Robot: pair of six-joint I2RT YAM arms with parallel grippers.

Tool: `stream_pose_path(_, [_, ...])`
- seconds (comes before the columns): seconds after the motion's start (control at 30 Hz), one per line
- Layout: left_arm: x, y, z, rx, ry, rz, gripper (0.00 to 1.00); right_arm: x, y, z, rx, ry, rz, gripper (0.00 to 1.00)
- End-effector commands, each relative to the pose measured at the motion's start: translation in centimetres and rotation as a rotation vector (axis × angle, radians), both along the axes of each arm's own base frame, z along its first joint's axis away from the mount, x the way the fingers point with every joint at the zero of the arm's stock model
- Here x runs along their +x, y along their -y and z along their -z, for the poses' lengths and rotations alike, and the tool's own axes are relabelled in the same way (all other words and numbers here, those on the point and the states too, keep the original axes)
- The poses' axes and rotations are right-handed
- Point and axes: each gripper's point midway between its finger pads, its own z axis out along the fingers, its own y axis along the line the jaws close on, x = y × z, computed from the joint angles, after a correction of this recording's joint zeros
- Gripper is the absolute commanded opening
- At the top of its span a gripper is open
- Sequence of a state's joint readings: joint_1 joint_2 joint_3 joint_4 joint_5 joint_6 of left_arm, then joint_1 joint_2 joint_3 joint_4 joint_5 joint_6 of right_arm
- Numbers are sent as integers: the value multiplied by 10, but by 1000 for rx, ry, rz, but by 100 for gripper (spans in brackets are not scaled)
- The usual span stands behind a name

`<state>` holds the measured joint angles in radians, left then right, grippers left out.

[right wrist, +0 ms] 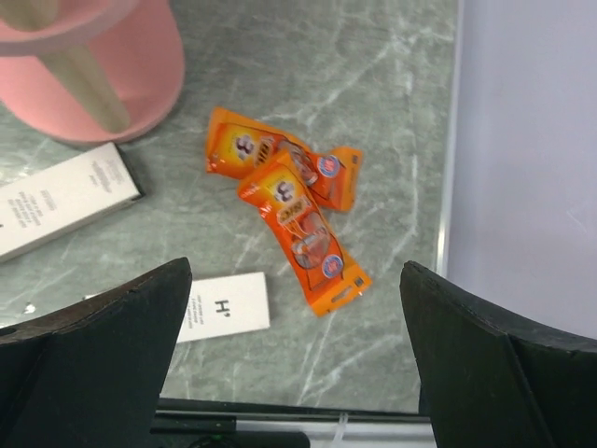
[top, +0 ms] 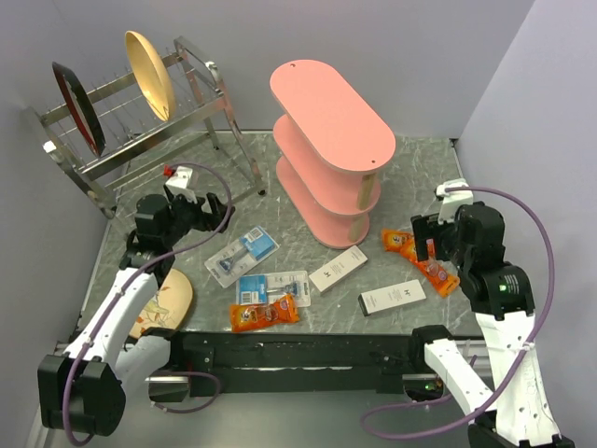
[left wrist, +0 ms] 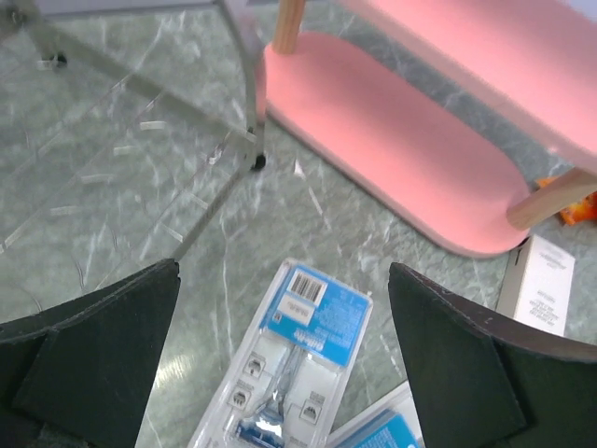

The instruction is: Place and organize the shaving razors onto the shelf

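Shaving razors (top: 242,254) lay on the grey marbled worktop (left wrist: 308,215), none yet on the pink three-tier shelf with pale wooden posts (top: 328,107). The left gripper (left wrist: 283,280) hung above one of them, jaws spread wide with nothing between them. Below it sat the nearer blister pack (left wrist: 300,350), flat clear plastic over blue-and-white card, lying flush on the worktop. A pack that flat gave the fingers little edge to bite, so a pinch could skid off or merely tip it.

The second blister pack (top: 273,285) lay just beside it (their corners looked close enough to touch). An orange snack packet (top: 264,315) rested against the second pack's near edge, so either neighbour could be dragged along.

Further out, the metal wire dish rack (top: 140,131) stood to the left and the shelf to the right. The gaps between its oval boards looked tight, and a tilted pack might catch a board rim or a post and shove the stand.

The right gripper (right wrist: 297,271), likewise wide open and empty, hovered over two more orange packets (right wrist: 289,201), well apart from the razors. The risk there was a mistaken grab.
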<state>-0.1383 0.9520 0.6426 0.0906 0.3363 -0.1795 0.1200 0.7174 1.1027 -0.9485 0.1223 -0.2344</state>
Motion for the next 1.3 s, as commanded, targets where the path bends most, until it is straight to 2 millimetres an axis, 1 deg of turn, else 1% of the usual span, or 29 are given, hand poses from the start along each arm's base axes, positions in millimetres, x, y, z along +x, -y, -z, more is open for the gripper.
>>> stream_pose_path(0.0, [1,14,-55,2,89,83,99,28,-25,-39,90,178,-100,100])
stream_pose_path(0.03, [1,17,-59,-3,82,90,99,31,-32,-48,132,214,-117,100])
stream_pose_path(0.07, [2,22,-65,-8,88,106,99,37,-41,-62,180,273,-139,100])
stream_pose_path(0.1, [0,26,-75,-13,86,122,99,40,-47,-69,209,300,-164,100])
stream_pose_path(0.17, [-5,38,-83,-22,99,175,99,43,-64,-86,283,365,-230,100])
stream_pose_path(0.2, [-6,43,-93,-35,116,186,99,44,-71,-87,303,375,-264,100])
stream_pose_path(0.23, [-5,46,-100,-45,134,188,99,42,-82,-88,331,378,-327,100])
stream_pose_path(0.27, [-3,53,-99,-49,122,202,99,46,-87,-87,351,392,-344,100])
stream_pose_path(0.3, [-1,58,-108,-60,131,209,99,47,-90,-84,362,392,-358,100])
stream_pose_path(0.33, [2,61,-111,-57,135,212,99,49,-94,-82,374,386,-373,100])
stream_pose_path(0.37, [8,70,-106,-47,118,228,99,51,-99,-79,385,382,-398,100])
stream_pose_path(0.4, [11,74,-117,-37,147,237,100,52,-102,-76,390,378,-412,100])
stream_pose_path(0.43, [13,79,-120,-31,151,246,99,54,-105,-75,391,379,-429,100])
stream_pose_path(0.47, [17,87,-115,-22,136,264,99,54,-110,-74,398,385,-462,100])
stream_pose_path(0.5, [20,90,-122,-18,150,269,100,55,-113,-73,396,394,-477,100])
stream_pose_path(0.53, [22,93,-122,-17,148,273,99,56,-118,-67,400,389,-494,99])
stream_pose_path(0.57, [25,96,-119,-15,142,273,99,60,-120,-74,401,432,-502,99])
stream_pose_path(0.6, [26,98,-118,-15,140,271,99,62,-123,-73,403,443,-509,99])
stream_pose_path(0.63, [30,99,-121,-21,156,265,99,66,-127,-64,410,432,-510,98])
stream_pose_path(0.67, [32,99,-120,-23,152,256,99,69,-134,-68,416,461,-530,99])
stream_pose_path(0.77, [33,98,-117,-19,147,248,99,82,-145,-63,432,474,-524,98])
stream_pose_path(0.87, [35,95,-116,-3,147,227,100,93,-150,-59,446,489,-505,95])
stream_pose_path(0.9, [36,95,-115,3,146,226,100,100,-149,-55,440,486,-473,95])
stream_pose_path(1.0, [39,97,-116,6,148,233,99,111,-145,-55,433,517,-425,90])
stream_pose_path(1.1, [45,101,-120,-4,154,236,100,121,-138,-52,417,561,-384,80])
stream_pose_path(1.13, [47,103,-119,-5,152,243,99,124,-138,-51,407,557,-381,72])
stream_pose_path(1.2, [51,105,-127,-15,173,241,100,129,-136,-46,390,540,-363,64])
stream_pose_path(1.23, [57,106,-124,-16,167,233,99,130,-133,-46,374,545,-352,57])
stream_pose_path(1.27, [60,108,-132,-29,182,233,99,131,-128,-46,363,551,-332,56])
